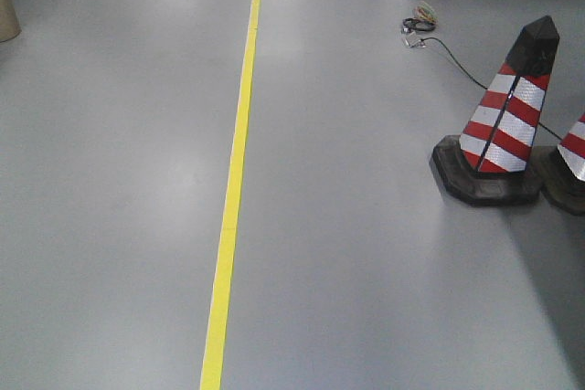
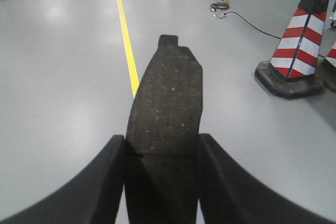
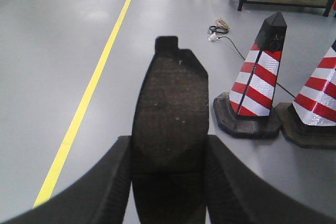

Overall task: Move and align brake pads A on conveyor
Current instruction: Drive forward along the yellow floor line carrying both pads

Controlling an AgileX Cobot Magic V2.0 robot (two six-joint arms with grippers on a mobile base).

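- While we are holding the left brake pad (image 2: 168,87) and the right brake pad (image 3: 170,103) up over the grey floor (image 1: 366,253), either one could be slipping out and dropping, because each is being held only by its near end and most of it is sticking out in front.
- We are guessing a fall onto that hard floor could be chipping a pad, and it would be landing there, not on the conveyor, which is not showing in any view.
- We are also thinking we could be bumping the striped traffic cone (image 1: 507,116) or rolling over the black cable (image 1: 425,29) near it.
- Our left gripper (image 2: 163,145) is only partly spread, and its two fingers (image 2: 105,182) are pinching the left brake pad from both sides.
- Our right gripper (image 3: 169,145) is doing the same, squeezing the right brake pad between its fingers.
- Both pads are pointing forward over the floor, near the yellow line (image 1: 233,189).
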